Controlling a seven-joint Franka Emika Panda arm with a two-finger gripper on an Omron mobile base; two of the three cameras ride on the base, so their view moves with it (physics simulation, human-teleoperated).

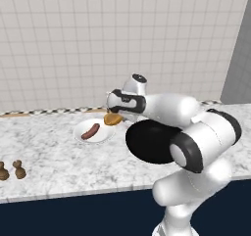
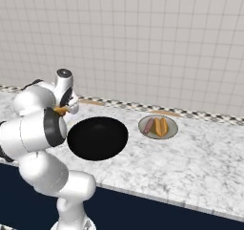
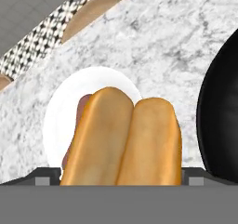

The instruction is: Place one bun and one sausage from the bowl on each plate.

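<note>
I've got the tabletop (image 1: 49, 147) carrying an emptied black bowl (image 2: 97, 138), the tan plate (image 2: 170, 132) already served, and the white plate (image 1: 105, 134) with a sausage (image 1: 90, 131), so my gripper (image 1: 113, 113), spread wide round the last bun (image 3: 123, 137), hovers there to finish it.

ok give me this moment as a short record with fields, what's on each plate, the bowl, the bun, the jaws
white plate: one sausage, no bun on it yet
tan plate: one bun and one sausage
black bowl: looks empty
bun: between the jaws, above the white plate's near edge
gripper: jaws wide, bun between them, gripped
counter: two small brown pieces at the left edge
</note>
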